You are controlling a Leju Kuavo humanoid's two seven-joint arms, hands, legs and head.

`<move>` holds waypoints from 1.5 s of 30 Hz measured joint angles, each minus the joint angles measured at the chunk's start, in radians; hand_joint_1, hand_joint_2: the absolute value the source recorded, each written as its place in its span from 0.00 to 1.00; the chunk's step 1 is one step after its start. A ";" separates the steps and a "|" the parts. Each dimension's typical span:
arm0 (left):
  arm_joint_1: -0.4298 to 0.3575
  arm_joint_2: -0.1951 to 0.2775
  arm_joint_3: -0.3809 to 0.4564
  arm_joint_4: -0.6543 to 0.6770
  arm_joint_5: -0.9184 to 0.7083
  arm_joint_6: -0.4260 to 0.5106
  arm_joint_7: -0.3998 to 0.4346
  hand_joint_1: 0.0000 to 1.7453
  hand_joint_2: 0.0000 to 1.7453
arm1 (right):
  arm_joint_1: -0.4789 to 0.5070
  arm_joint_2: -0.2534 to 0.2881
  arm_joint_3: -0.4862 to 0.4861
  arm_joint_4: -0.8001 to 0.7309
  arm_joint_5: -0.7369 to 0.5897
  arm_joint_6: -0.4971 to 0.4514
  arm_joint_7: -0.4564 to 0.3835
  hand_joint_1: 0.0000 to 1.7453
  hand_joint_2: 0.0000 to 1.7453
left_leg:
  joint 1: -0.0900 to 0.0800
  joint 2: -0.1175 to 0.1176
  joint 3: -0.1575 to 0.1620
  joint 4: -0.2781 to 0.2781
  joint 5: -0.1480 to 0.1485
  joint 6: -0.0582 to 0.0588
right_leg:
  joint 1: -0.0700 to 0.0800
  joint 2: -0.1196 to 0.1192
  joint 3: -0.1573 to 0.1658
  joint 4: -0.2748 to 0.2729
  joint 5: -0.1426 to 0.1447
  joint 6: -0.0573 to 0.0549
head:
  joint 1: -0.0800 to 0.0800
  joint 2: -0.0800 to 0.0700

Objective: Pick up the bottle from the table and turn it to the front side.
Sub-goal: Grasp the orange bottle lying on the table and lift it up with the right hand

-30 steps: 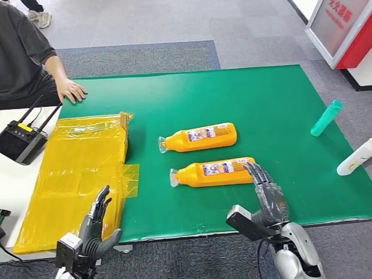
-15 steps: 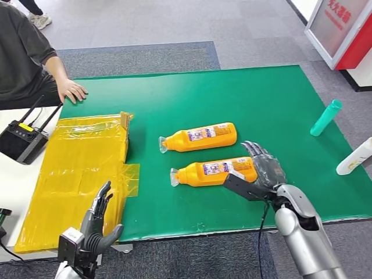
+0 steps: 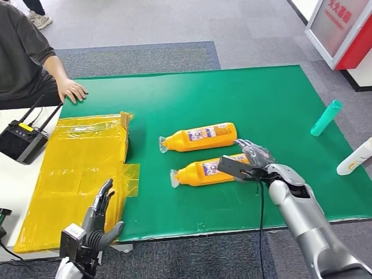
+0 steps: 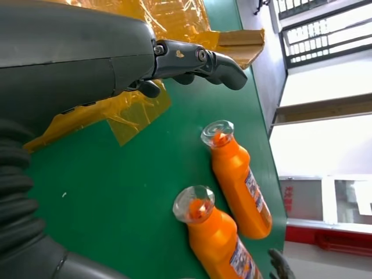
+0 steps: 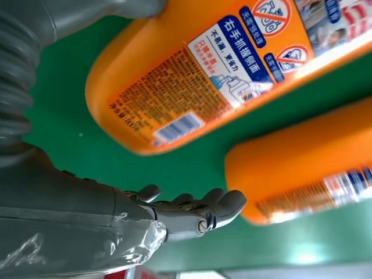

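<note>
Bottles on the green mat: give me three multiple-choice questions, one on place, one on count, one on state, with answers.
1. Where is the right robot hand?
A. at the base end of the near bottle
B. on the yellow sheet
C. at the teal bottle

2. How many orange bottles lie on the mat?
A. one
B. two
C. four

3. How is the near bottle?
A. standing upright
B. lying on its side
C. lifted above the mat

Answers: 1 A, the fingers sit around its base end; 2 B, near bottle and far bottle; 3 B, it lies flat, cap toward the sheet.
</note>
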 joint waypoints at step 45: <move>0.047 0.026 0.012 0.039 -0.019 -0.054 0.000 0.00 1.00 | 0.384 -0.049 0.037 -0.309 -0.157 -0.211 -0.194 1.00 1.00 | 0.000 -0.002 0.000 0.000 -0.004 -0.001 | 0.000 -0.002 0.001 0.000 -0.004 0.000 | 0.000 0.000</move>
